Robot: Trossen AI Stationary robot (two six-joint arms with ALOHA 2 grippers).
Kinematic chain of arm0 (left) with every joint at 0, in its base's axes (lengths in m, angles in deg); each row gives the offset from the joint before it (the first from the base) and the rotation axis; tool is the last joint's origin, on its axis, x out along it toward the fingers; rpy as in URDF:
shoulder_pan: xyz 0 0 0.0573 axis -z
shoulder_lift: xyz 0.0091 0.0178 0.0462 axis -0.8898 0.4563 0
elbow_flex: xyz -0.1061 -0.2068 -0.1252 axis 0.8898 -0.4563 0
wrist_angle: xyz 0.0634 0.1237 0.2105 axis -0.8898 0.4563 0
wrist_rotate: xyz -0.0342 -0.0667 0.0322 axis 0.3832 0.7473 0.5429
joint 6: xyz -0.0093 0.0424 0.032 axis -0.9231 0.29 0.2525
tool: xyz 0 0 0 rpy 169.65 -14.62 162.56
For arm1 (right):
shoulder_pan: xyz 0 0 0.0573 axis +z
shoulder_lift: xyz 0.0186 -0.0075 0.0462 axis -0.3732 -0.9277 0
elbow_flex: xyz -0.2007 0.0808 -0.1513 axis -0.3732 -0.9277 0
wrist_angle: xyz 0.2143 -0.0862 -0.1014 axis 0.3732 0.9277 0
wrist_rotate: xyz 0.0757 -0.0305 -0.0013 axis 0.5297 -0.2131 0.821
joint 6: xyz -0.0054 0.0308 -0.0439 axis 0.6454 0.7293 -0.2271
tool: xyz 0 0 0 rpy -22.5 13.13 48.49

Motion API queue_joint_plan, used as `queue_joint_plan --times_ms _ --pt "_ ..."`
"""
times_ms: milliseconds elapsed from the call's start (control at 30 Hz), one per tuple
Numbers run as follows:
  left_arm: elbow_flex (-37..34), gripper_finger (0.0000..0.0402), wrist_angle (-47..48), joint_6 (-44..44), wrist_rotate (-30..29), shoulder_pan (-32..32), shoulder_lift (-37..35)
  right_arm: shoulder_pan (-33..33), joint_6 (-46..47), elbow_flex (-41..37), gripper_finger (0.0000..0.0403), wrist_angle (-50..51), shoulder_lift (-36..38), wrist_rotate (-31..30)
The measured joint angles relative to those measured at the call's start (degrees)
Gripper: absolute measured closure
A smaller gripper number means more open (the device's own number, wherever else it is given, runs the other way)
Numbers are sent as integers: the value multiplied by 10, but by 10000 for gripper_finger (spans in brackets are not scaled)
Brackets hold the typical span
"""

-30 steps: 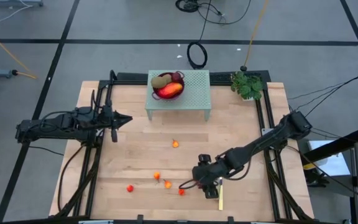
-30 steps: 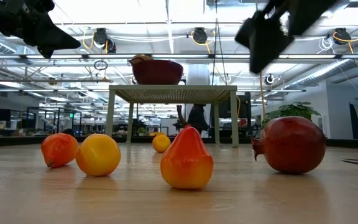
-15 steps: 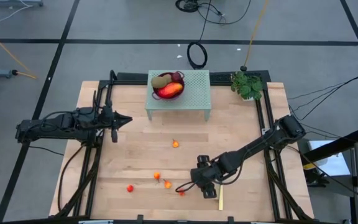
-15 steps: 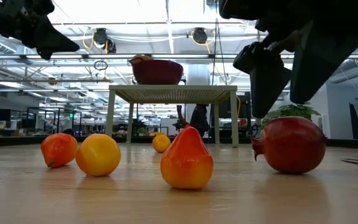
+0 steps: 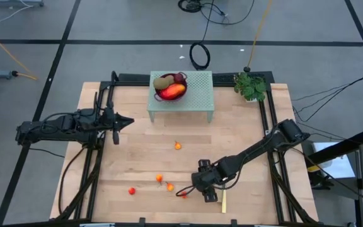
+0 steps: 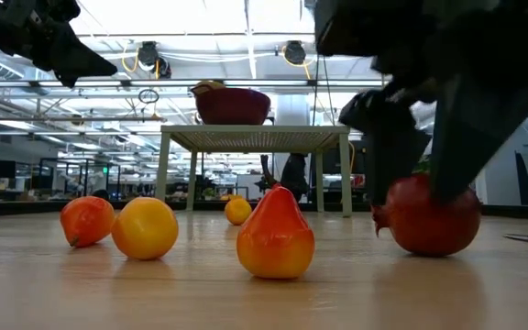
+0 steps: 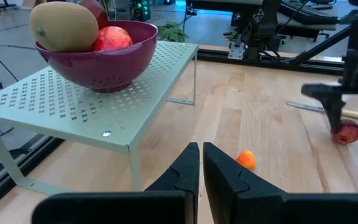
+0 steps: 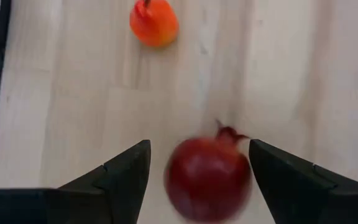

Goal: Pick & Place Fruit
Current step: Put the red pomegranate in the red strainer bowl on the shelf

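Fruit scattered on the wooden table, more heaped in the bowl

A dark red pomegranate (image 8: pixel 209 179) lies on the boards, crown tip left in the low view — near it an orange-red pear-shaped piece (image 6: pixel 275 234), a yellow-orange ball (image 6: pixel 145 228), a red-orange one (image 6: pixel 87 220), and a small orange one (image 5: pixel 178 145) farther back. In the bowl: a brown-green oval (image 7: pixel 64 25), a red-orange fruit (image 5: pixel 172 91), a dark red one (image 5: pixel 179 78).

Purple bowl (image 5: pixel 171 92) on green stand (image 5: pixel 197 94); plant (image 5: pixel 251 86); knife (image 5: pixel 224 200).

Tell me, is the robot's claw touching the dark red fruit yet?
Apart. The right wrist view shows wood between the pomegranate and each finger of the open right gripper.
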Motion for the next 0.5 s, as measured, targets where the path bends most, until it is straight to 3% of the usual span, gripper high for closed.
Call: queue_joint_plan --times_ms 500 --pt "0 380 0 0 0 0 0 0 -13 1 135 0 -36 -2"
